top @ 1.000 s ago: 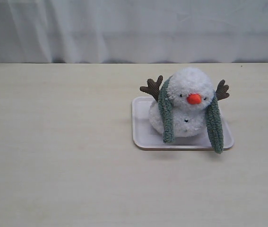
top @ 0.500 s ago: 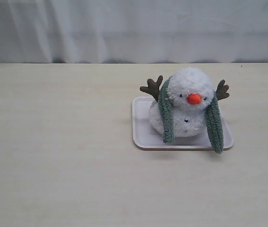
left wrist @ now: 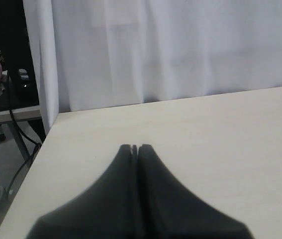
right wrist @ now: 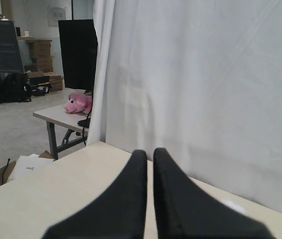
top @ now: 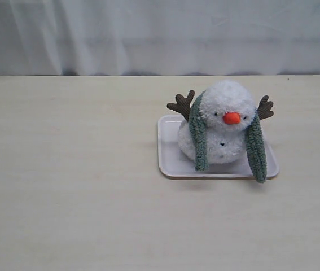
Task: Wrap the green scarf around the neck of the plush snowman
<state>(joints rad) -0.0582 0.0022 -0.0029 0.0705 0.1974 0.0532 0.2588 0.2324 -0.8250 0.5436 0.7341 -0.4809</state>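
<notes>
Two scarf (top: 255, 148) ends hang flanking snowman (top: 226, 103); rear loop unclear.

One plush snowman (top: 227, 101), one green scarf (top: 198, 138), one white tray (top: 170, 161), one table (top: 64, 197); two tools: left tool (left wrist: 135, 148), right tool (right wrist: 149, 152).

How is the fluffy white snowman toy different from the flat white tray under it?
The fluffy white plush snowman is round and fuzzy; the flat white rectangular tray is smooth. The snowman sits upright on the tray; the tray lies flat on the pale table. The snowman has an orange nose, brown twig arms and a grey-green fuzzy scarf; the tray is plain. Both are white.
</notes>
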